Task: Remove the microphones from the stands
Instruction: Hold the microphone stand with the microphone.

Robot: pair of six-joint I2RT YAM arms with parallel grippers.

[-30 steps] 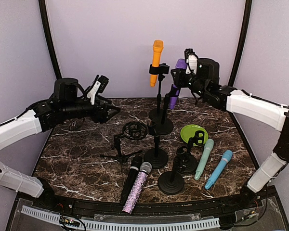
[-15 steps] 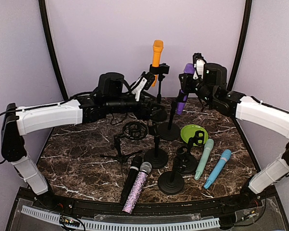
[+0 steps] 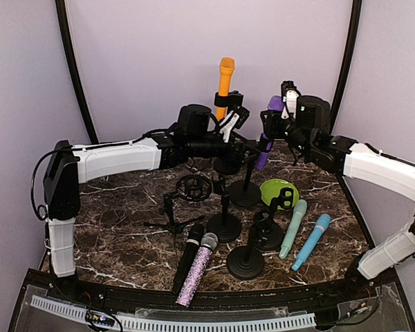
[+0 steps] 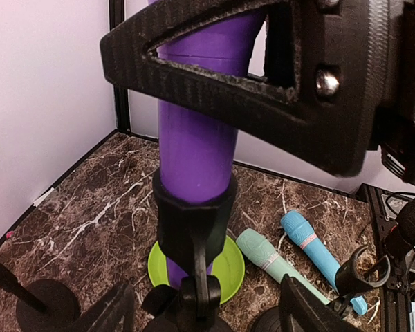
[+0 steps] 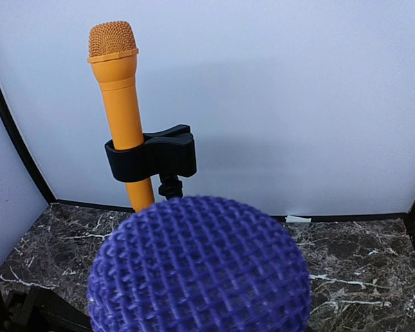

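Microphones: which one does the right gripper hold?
The purple microphone, upright in its stand clip, with the right gripper closed on it. The orange microphone is clipped but untouched; the others lie flat.

Recorded: purple microphone (image 3: 264,149), black clip (image 4: 194,221), orange microphone (image 3: 225,79). At right: lime dish (image 3: 270,187), mint microphone (image 3: 293,227), blue microphone (image 3: 314,241). Table (image 3: 111,214) marbled dark brown, white-veined.

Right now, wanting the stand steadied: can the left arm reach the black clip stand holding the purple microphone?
Likely yes: the left gripper, fingers open, flanks the black clip stand below the purple microphone; nothing intervenes.
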